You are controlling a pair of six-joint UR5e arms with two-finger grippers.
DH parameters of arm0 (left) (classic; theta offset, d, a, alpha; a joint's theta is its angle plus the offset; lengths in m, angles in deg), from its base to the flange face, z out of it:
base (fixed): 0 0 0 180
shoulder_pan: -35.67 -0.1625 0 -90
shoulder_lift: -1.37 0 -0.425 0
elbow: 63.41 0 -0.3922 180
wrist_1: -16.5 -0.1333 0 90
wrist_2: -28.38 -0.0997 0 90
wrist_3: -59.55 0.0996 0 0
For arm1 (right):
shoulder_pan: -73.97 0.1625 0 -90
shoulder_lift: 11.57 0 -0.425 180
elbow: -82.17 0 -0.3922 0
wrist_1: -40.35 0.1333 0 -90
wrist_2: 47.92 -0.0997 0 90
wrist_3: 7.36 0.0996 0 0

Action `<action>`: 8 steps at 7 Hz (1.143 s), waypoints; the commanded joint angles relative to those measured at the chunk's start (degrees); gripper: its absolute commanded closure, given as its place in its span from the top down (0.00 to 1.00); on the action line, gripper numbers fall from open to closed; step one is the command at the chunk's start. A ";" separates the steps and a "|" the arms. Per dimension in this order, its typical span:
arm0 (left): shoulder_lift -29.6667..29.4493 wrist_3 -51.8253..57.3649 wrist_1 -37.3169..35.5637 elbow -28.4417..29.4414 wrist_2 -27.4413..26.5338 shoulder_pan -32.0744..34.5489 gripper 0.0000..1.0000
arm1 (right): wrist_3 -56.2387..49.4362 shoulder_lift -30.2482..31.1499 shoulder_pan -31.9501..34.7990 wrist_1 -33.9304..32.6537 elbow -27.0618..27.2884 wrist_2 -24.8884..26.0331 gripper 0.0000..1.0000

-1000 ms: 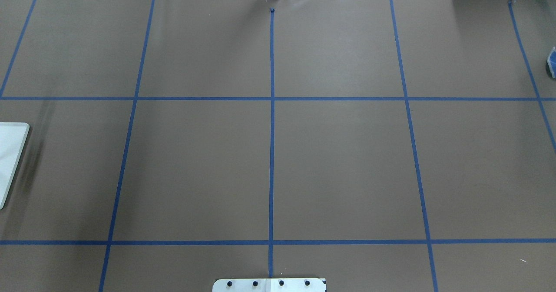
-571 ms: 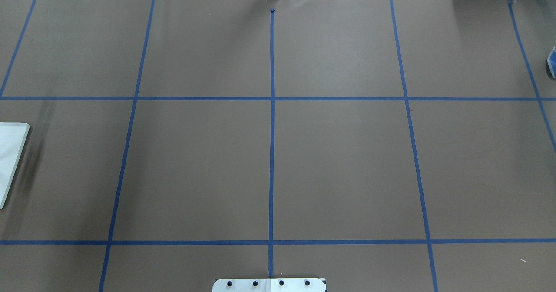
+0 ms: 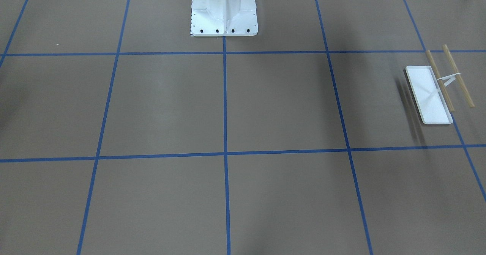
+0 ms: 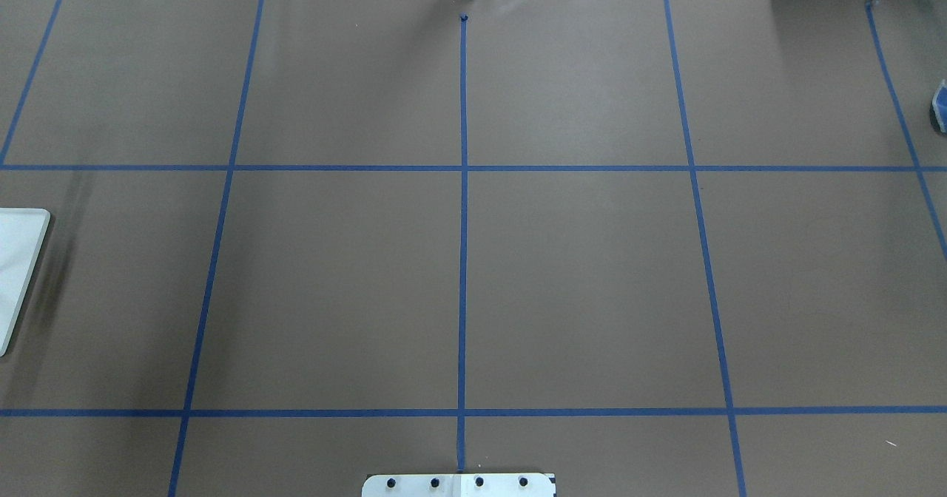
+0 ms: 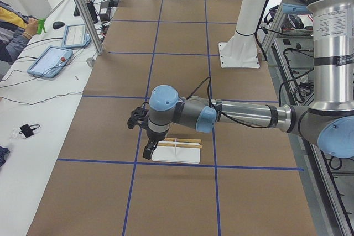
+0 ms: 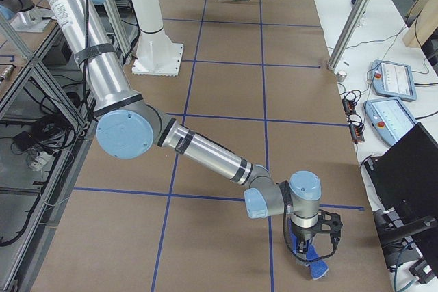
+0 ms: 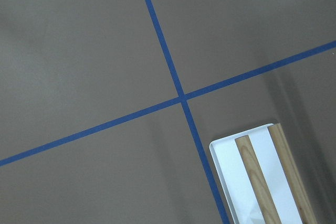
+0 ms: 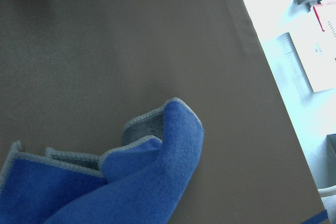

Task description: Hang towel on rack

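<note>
Towel (image 8: 131, 187) and rack (image 3: 433, 103) sit at opposite ends of the table (image 4: 577, 282), and that looks to me like the main difficulty. The royal-blue cloth lies bunched and folded over itself at the end on the robot's right, close to the table's edge, with grey edging showing along the folds. The right gripper (image 6: 306, 245) hangs at a tilt over it, right at the cloth. From here I cannot tell whether its fingers are spread or pinched, or whether they have any cloth at all. The rack stands far off at the robot's left end, its two dowel bars (image 3: 457, 76) bare above the white tray base (image 7: 233, 182). The left gripper (image 5: 150, 150) hovers well above those bars, off to one side, and I cannot make out whether its fingers are spread or pinched either.

My worry is that a crumpled towel offers only a fold or a corner, so a pinch may catch a single layer and lose it on the long trip across. A sideways nudge could also push the towel off the table's end. The rack looks light, but the left gripper is still too high to bump it over. A towel draped off-centre on such thin bars may also slide off.
</note>
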 commanded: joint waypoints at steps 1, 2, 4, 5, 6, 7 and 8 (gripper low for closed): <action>-0.07 0.00 0.00 0.02 -0.10 0.01 0.98 | 6.64 -0.52 -0.96 1.41 -0.49 3.74 0.98; -0.07 0.09 0.00 -0.07 -0.19 0.01 0.98 | 13.82 -0.53 -1.23 9.17 -4.06 3.67 0.98; -0.15 0.09 0.00 -0.24 -0.28 0.10 0.98 | 20.28 -0.36 -1.75 18.10 -9.27 3.75 0.98; -0.07 0.09 0.00 -0.59 -0.28 0.18 0.98 | 21.44 -0.53 -1.76 18.12 -9.28 3.67 0.97; -0.07 0.09 0.00 -0.77 -0.28 0.19 0.98 | 25.37 -1.31 -1.85 18.90 -8.93 3.41 0.96; -0.07 0.09 0.00 -0.77 -0.28 0.27 0.98 | 27.93 -2.97 -1.93 19.17 -8.75 3.40 0.95; 0.11 0.09 0.00 -0.77 -0.28 0.27 0.98 | 28.22 -3.60 -1.93 19.26 -8.31 3.32 0.94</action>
